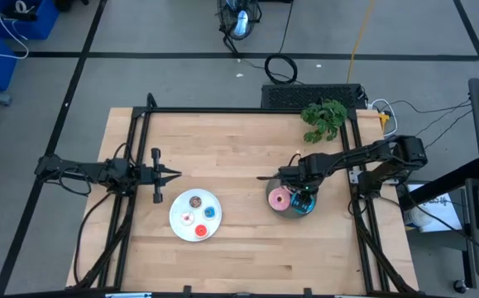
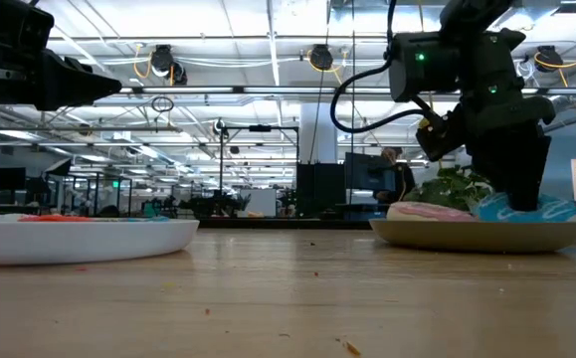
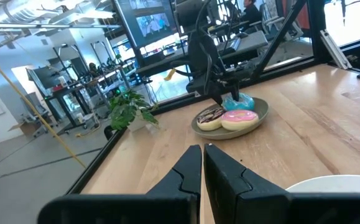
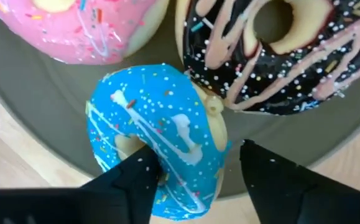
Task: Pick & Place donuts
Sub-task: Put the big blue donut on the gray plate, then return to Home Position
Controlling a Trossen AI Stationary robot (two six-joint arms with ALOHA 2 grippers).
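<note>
The right gripper [image 4: 192, 171] is being held low over the grey plate [image 4: 36, 124], its jaws released and spread. The blue donut [image 4: 155, 134] is lying on that plate, its rim between the two fingertips [image 4: 136, 171], one tip at the hole. Just beyond the jaws, the pink donut [image 4: 80, 25] and the brown drizzled donut [image 4: 273, 56] are resting on the same plate, the blue one touching the brown one. The left gripper [image 1: 175, 174] is being kept clenched and empty, well above the level of the white plate [image 1: 181, 228] carrying the tiny donuts [image 1: 196, 202].
</note>
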